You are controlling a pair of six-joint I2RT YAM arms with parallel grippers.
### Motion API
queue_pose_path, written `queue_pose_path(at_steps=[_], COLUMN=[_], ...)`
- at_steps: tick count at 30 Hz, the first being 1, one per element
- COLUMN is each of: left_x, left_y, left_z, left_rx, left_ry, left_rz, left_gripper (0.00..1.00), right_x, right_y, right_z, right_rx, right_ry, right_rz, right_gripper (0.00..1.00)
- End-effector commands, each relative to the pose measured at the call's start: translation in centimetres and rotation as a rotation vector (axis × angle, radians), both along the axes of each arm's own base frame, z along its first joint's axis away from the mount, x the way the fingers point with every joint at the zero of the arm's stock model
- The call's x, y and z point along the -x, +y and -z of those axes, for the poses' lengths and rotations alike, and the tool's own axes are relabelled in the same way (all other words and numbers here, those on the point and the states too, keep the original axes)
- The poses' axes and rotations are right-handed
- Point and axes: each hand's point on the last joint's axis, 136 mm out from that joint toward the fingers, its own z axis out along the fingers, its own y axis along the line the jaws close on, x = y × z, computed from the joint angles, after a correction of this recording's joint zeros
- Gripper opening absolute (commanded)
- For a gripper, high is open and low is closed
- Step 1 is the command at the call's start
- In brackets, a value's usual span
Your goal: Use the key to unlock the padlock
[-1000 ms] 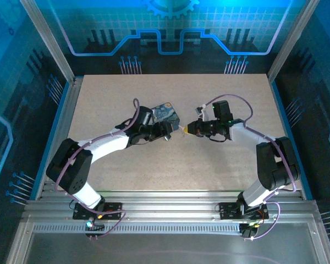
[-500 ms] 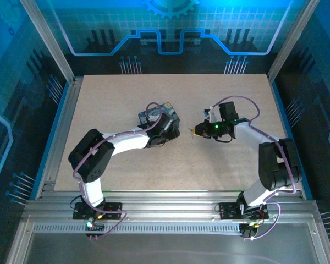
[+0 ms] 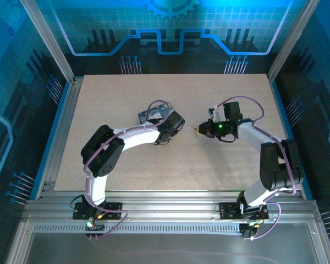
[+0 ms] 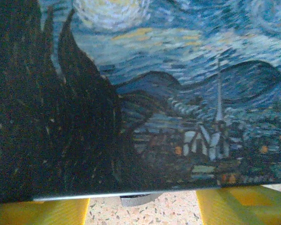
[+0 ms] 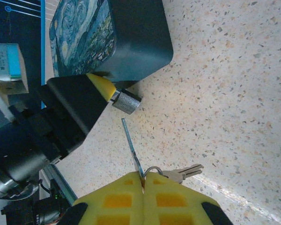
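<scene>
In the right wrist view my right gripper (image 5: 144,180) is shut on the key (image 5: 131,145). Its thin blade points up towards the padlock (image 5: 126,101), a small grey metal body at the lower edge of the patterned box (image 5: 107,37). A gap of bare table separates the blade tip from the padlock. A second key (image 5: 187,172) hangs from the ring beside my pads. A yellow-tipped finger (image 5: 101,86) of my left gripper (image 4: 143,208) is close beside the padlock. In the left wrist view that gripper stands open, with the padlock (image 4: 139,199) between the pads and clear of both.
The box with the blue swirl picture (image 3: 153,114) lies flat at mid-table, close in front of the left wrist camera. My left gripper (image 3: 175,123) and right gripper (image 3: 199,131) face each other a short way apart. Aluminium frame rails (image 3: 60,132) border the speckled table.
The left arm has folded in and turned and lowered its gripper beside the box. The box has stayed in place. The right gripper has drawn back slightly to the right with the key.
</scene>
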Motion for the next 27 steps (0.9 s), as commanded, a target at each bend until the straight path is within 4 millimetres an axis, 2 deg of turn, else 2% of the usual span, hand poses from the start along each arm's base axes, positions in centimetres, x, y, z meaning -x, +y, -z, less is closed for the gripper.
queue_pose_path(at_steps=[1, 7, 18, 21, 22, 24, 27], left_x=[0.1, -0.6, -0.5, -0.5, -0.6, -0.7, -0.4], left_y=[0.4, 0.0, 0.0, 0.2, 0.2, 0.1, 0.0], left_z=[1.0, 1.7, 2.8, 2.5, 2.4, 1.9, 0.9], left_rx=[-0.047, -0.057, -0.069, -0.070, -0.064, -0.042, 0.011], left_ry=[0.028, 0.040, 0.080, 0.087, 0.088, 0.095, 0.113], left_rz=[-0.024, -0.020, 0.002, 0.025, 0.037, 0.058, 0.091], left_gripper=[0.59, 0.51, 0.27, 0.18, 0.13, 0.06, 0.00], right_x=[-0.1, -0.1, 0.6, 0.9, 1.7, 2.3, 3.1], right_y=[-0.1, 0.0, 0.5, 0.7, 0.8, 1.1, 1.5], right_z=[-0.3, -0.5, -0.5, -0.7, 0.1, 0.5, 0.8], right_rx=[-0.024, -0.039, -0.056, -0.054, -0.046, -0.038, -0.029], right_ry=[-0.014, -0.014, -0.007, -0.018, 0.003, 0.009, 0.014], right_rz=[-0.011, -0.012, -0.031, -0.038, -0.044, -0.055, -0.072], right_gripper=[0.00, 0.00, 0.00, 0.00, 0.00, 0.00, 0.00])
